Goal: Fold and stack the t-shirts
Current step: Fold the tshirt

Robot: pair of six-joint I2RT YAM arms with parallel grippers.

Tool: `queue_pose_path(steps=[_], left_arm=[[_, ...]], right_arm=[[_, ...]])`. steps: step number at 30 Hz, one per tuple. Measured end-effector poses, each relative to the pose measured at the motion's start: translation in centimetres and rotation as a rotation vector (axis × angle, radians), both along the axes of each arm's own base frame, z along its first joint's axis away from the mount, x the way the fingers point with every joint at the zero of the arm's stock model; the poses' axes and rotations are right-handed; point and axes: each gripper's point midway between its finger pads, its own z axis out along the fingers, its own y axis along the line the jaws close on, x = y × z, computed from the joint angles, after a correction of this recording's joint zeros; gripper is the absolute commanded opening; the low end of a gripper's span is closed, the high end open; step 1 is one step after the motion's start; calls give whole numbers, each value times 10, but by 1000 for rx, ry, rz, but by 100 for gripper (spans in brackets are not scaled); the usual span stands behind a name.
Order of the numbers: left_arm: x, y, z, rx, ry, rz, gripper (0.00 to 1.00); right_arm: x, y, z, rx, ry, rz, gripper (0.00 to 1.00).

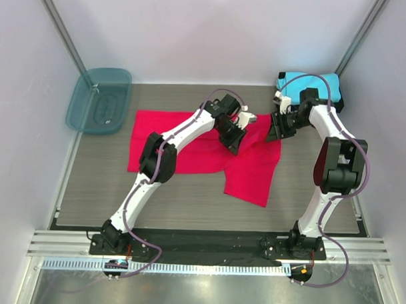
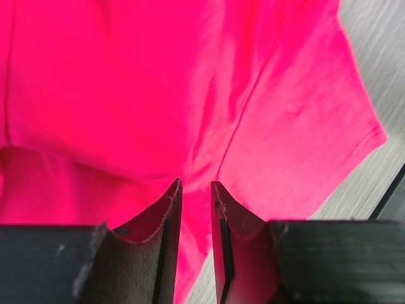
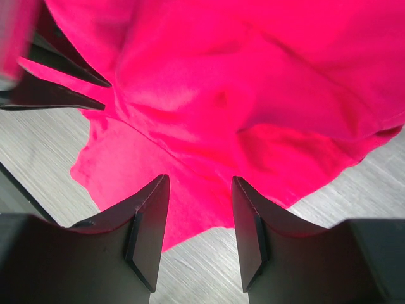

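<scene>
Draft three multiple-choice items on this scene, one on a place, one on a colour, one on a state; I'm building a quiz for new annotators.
1. Where is the teal plastic bin? A far left corner of the table; B far right corner; C near edge.
2. What colour is the t-shirt lying mid-table? A cyan; B black; C red.
3. How is the right claw? A shut on cloth; B open, holding nothing; C out of view.
Answers: 1 A, the top view shows it at the far left. 2 C, it is bright red in every view. 3 B, its jaws stand apart above the cloth with nothing between them.
</scene>
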Motion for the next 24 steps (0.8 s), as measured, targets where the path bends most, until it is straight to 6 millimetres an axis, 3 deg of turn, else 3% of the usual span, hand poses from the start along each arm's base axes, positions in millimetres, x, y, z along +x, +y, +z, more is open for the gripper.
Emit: queue_pose_path(steps=[6, 13, 16, 20, 24], left_arm=[[0, -6, 3, -18, -10, -7, 24], [-1, -5, -26, 14, 27, -6, 23], [-1, -6, -26, 8, 34, -3, 23], [-1, -6, -26, 9, 34, -3, 23], [-1, -6, -26, 9, 34, -3, 23]], right_arm=[[-4, -2, -13, -12, 24, 8, 50], [1, -2, -48, -5, 100, 8, 51], [8, -1, -60, 3, 114, 7, 52], [19, 3, -61, 18, 99, 5, 52], [36, 12, -49, 45, 45, 11, 44]])
